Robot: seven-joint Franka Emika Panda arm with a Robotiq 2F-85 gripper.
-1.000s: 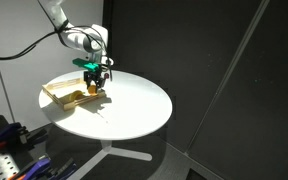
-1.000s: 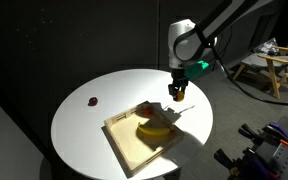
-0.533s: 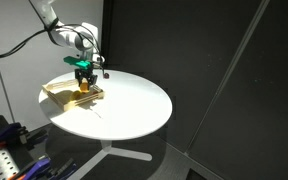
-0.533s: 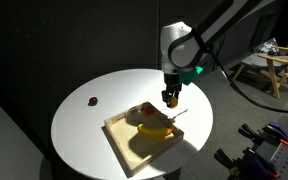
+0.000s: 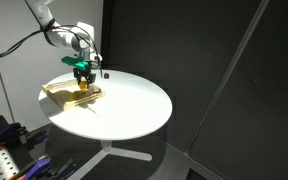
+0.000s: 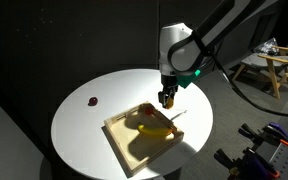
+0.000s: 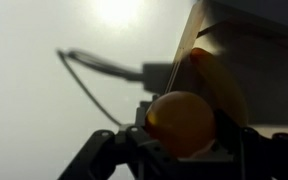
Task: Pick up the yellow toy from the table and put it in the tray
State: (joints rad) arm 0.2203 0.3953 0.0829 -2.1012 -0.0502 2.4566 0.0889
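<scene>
My gripper [image 6: 167, 101] is shut on the yellow toy [image 7: 181, 122], a small round yellow-orange ball that fills the jaws in the wrist view. It hangs a little above the far edge of the light wooden tray [image 6: 131, 148]. The tray lies near the edge of the round white table [image 6: 89, 130]. In an exterior view the gripper [image 5: 83, 85] is above the tray [image 5: 56, 94] on the table [image 5: 129, 105]. Part of the tray [image 7: 249, 40] shows past the toy in the wrist view.
A yellow banana-shaped piece [image 6: 154, 127] and a reddish piece [image 6: 144, 112] lie in the tray. A dark red plum-like fruit sits on the table away from the tray. A wooden armchair [image 6: 268, 62] stands beyond the table.
The gripper has carried the toy sideways from beside the tray's corner to over the tray's edge.
</scene>
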